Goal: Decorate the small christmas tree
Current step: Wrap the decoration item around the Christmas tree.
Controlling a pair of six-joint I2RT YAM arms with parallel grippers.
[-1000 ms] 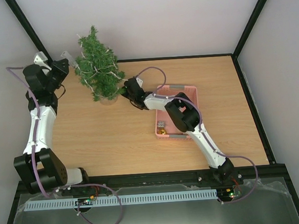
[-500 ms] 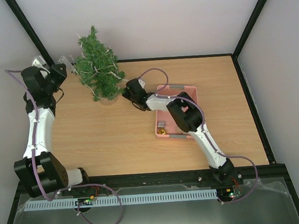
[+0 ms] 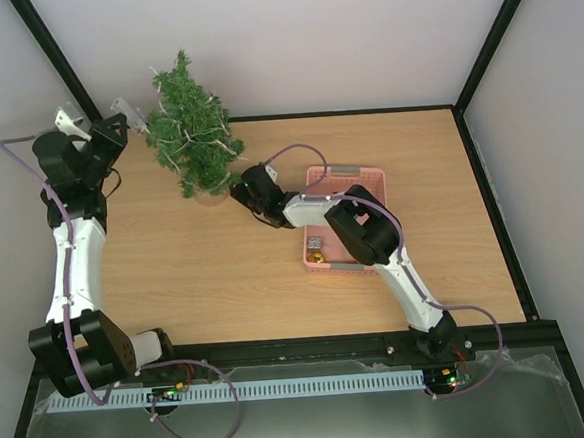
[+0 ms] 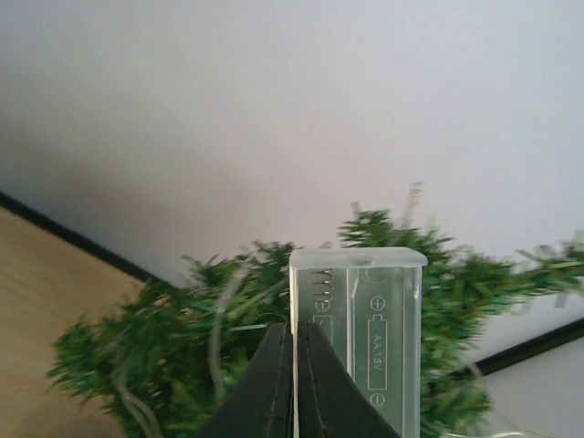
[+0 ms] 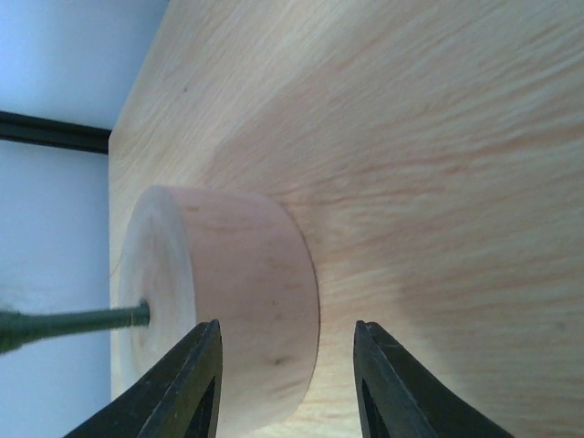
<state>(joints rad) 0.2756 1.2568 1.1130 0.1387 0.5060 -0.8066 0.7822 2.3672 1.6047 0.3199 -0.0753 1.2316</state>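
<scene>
Well, the wooden bench carries the small christmas tree near its far left corner. The tree stands upright, its long axis vertical and its tip pointing up, with a pale cord wound through the branches. A pink basket sits toward the right side. The right gripper is low at the foot of the tree, jaws spread across the edge of its round wooden base. The left gripper, just left of the branches, is pressed together on a clear battery case.
</scene>
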